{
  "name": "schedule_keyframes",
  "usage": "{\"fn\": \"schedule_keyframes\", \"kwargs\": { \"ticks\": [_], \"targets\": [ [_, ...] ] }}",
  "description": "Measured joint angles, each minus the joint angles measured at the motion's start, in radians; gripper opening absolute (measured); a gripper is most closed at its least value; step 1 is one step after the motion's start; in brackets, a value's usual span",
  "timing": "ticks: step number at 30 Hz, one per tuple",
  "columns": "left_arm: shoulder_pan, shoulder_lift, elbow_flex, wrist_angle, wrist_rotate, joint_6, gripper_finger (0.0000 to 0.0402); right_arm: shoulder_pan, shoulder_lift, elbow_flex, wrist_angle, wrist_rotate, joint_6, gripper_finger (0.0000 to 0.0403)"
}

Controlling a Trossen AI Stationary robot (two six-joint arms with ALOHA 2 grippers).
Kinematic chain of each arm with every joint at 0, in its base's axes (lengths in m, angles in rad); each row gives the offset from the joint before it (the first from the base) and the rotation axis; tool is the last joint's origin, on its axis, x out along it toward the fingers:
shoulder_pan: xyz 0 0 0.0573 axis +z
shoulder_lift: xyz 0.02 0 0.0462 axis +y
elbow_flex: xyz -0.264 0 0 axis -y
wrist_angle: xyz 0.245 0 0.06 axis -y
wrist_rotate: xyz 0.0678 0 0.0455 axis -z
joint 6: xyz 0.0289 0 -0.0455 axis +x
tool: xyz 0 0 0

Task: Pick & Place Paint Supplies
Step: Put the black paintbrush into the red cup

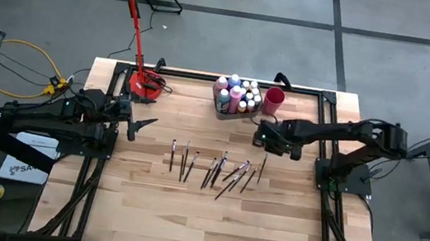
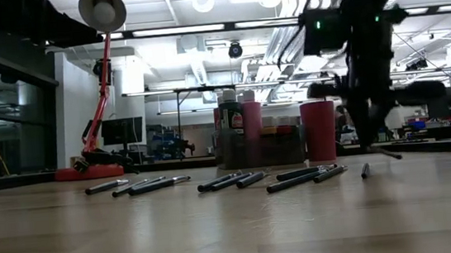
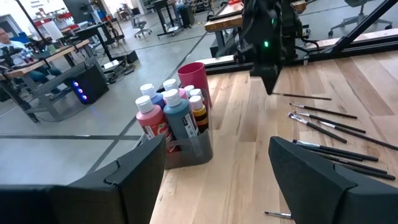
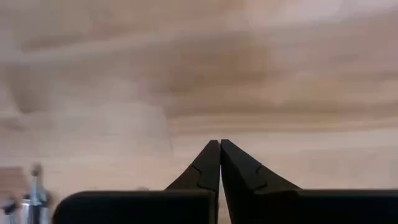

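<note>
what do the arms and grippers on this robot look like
Both arms are dark, near black, built of jointed segments. The left gripper has broad, flat, dark fingers. The right gripper has dark fingers tapering to a fine point. A small green light glows on the right arm.

Paint bottles (image 1: 237, 94) stood packed in a bin (image 1: 225, 110) at the table's (image 1: 146, 203) upper centre, a cup (image 1: 274, 102) touching its right side. Below them, brushes (image 1: 213, 168) lay in a loose row across mid-frame. A lamp (image 1: 139, 36) stood upper left.
</note>
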Motion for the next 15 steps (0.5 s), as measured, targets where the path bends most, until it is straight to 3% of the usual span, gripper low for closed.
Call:
{"fn": "schedule_keyframes", "kwargs": {
  "ticks": [6, 15],
  "targets": [
    [0.0, 0.0, 0.0, 0.0, 0.013, -0.004, 0.0277, -0.001, -0.081, 0.075, -0.018, 0.177, -0.068, 0.0004],
    [0.0, 0.0, 0.0, 0.0, 0.012, -0.034, 0.0277, -0.012, -0.172, 0.263, 0.017, 0.635, -0.399, 0.0004]
  ]
}}
